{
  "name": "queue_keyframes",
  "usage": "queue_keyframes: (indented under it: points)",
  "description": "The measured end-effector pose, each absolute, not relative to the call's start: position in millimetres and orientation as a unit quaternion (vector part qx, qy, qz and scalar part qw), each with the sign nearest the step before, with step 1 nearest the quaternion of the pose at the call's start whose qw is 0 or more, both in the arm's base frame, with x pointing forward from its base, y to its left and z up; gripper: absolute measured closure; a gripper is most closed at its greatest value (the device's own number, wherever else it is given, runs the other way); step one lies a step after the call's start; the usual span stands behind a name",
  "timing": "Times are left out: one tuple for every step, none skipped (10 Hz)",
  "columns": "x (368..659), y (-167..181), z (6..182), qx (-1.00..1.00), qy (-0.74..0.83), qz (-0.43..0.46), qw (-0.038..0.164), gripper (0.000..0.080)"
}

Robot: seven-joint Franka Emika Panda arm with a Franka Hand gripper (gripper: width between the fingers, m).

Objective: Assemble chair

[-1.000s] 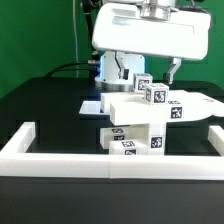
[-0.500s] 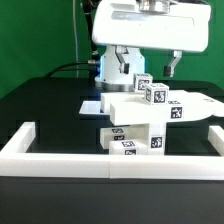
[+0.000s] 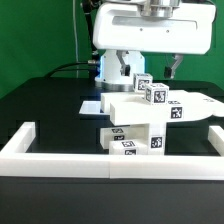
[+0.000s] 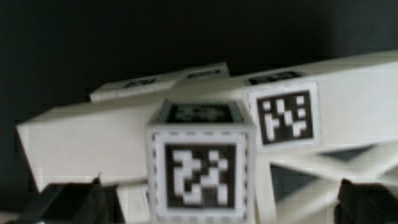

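The chair (image 3: 150, 108) is a stack of white tagged parts in the middle of the black table: a flat panel on top, tagged square posts (image 3: 156, 94) standing on it, and a tagged block (image 3: 130, 142) below. My gripper (image 3: 150, 70) hangs just above the posts, open and empty, with its dark fingers (image 3: 176, 68) apart. In the wrist view a tagged post (image 4: 199, 165) fills the middle. It lies between my gripper's (image 4: 214, 205) two dark fingertips (image 4: 75, 200), which stand clear of it on both sides.
A long low white border wall (image 3: 60, 158) runs along the front and turns back at both ends. The marker board (image 3: 92, 103) lies flat behind the chair on the exterior view's left. The arm's white base stands at the back.
My gripper has stayed at about the same height above the posts. The chair parts have not moved.
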State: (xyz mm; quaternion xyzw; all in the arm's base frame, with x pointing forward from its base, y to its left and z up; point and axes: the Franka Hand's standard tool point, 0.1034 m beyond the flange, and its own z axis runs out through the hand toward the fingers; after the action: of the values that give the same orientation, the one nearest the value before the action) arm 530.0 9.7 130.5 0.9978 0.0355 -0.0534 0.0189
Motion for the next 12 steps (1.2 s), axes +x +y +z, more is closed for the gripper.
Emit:
queue_keyframes:
  points:
    - [532,5,130.2,0.998,0.027,-0.056,0.017,0.0151]
    - [532,4,129.4,0.998,0.027,-0.055,0.017,0.0151]
    - [533,4,128.5,0.998,0.027,-0.049,0.019,0.0151]
    - [534,2,126.7,0.999,0.027,-0.038,0.021,0.0151]
    - [535,3,124.2,0.999,0.028,-0.021,0.025,0.0151]
    - [534,4,121.3,0.999,0.032,-0.005,0.028,0.0151]
    - [531,5,119.4,0.999,0.033,-0.003,0.029,0.0151]
    - [532,5,119.8,0.999,0.032,-0.003,0.029,0.0151]
    - [532,3,120.2,0.999,0.031,-0.002,0.029,0.0273]
    - [532,3,120.2,0.999,0.031,-0.002,0.029,0.0406]
    - [532,3,120.2,0.999,0.031,-0.002,0.029,0.0406]
    - [532,3,120.2,0.999,0.031,-0.002,0.029,0.0511]
